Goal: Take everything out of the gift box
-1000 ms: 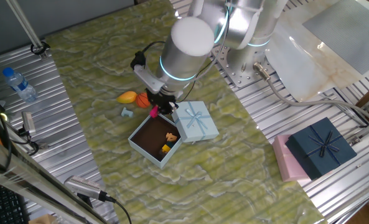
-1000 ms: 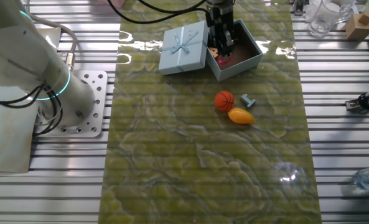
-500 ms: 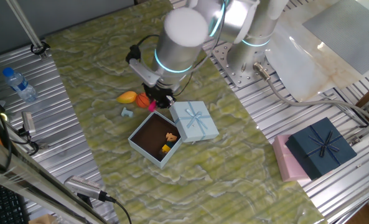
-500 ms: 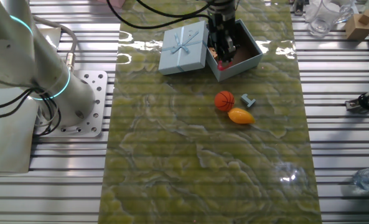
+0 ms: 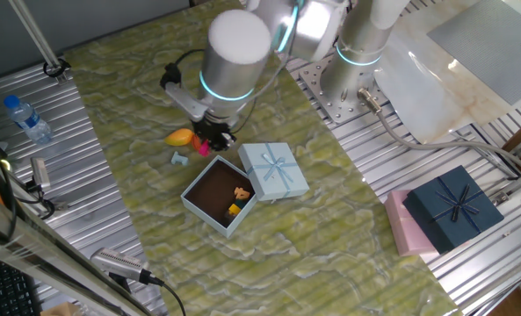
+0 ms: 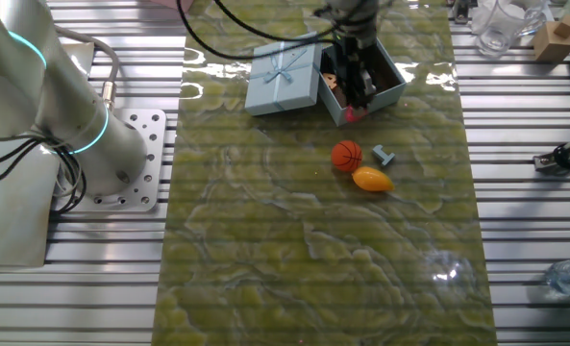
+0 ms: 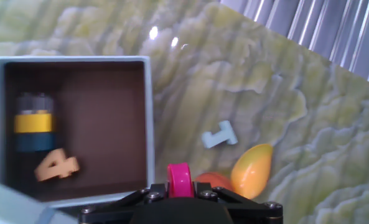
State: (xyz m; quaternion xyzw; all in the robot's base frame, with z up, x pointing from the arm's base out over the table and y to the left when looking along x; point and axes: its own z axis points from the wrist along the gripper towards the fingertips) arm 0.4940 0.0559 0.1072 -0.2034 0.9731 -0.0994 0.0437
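Two fingers of the gripper [image 7: 180, 190] clamped on the magenta piece [image 7: 180, 180], beside the gift box [image 7: 148, 112].

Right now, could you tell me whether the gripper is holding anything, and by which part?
Yes: the gripper is shut on the magenta piece, pinching its upper end; the lower end sticks out below the fingers.

Pale-blue gift box [image 5: 209, 207] sitting open, brown inside, holding an orange number piece [image 7: 56, 166] and a yellow-blue block [image 7: 33, 123], bow lid [image 5: 275, 169] lying beside it, magenta piece [image 7: 180, 180] in the gripper, basketball [image 6: 347, 156] and mango [image 6: 372, 179] lying outside
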